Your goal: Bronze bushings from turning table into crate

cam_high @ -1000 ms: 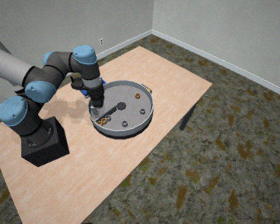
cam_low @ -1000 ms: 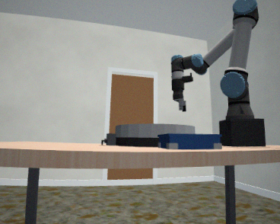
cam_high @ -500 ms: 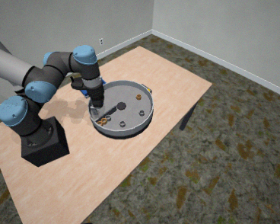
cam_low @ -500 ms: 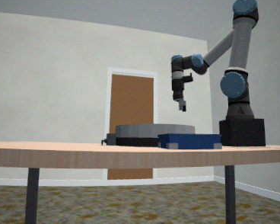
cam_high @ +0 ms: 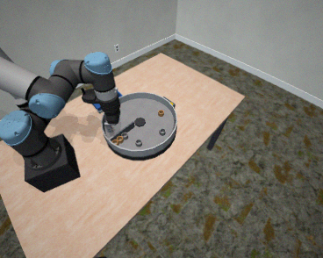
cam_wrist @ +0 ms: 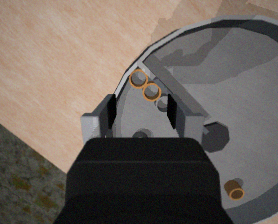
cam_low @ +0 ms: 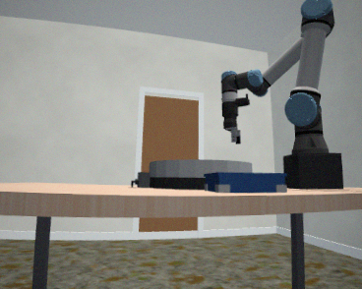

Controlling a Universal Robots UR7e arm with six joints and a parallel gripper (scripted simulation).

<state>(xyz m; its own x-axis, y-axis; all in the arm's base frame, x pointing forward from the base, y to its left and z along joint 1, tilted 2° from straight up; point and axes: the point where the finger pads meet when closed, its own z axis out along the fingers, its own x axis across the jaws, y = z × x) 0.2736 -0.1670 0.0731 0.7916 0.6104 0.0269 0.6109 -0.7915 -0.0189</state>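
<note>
The turning table [cam_high: 154, 146] [cam_low: 200, 167] [cam_wrist: 245, 105] is a round grey tray with a raised wall. Two bronze bushings touch in a row along the bar by the wall: the outer one [cam_wrist: 130, 79] and the inner one [cam_wrist: 152, 100]. A steel bushing [cam_high: 125, 136] [cam_wrist: 158, 108] adjoins them. A third bronze bushing [cam_high: 161, 113] [cam_wrist: 231, 187] stands apart across the tray. Other steel bushings [cam_high: 162, 132] [cam_high: 139, 143] stand towards the front. My gripper [cam_high: 111, 129] [cam_low: 236, 137] [cam_wrist: 141, 104] is open and empty, above the tray. The blue crate [cam_low: 245, 182] is mostly hidden behind the arm in the top view; its inside is not visible.
A straight dark bar [cam_high: 123, 131] [cam_wrist: 180, 90] runs from the wall to the black hub [cam_high: 139, 122] [cam_wrist: 216, 136]. A small device [cam_high: 170, 103] [cam_low: 143, 179] sits outside the tray wall. The black robot base [cam_high: 55, 171] [cam_low: 313, 171] stands on the wooden table [cam_high: 121, 193].
</note>
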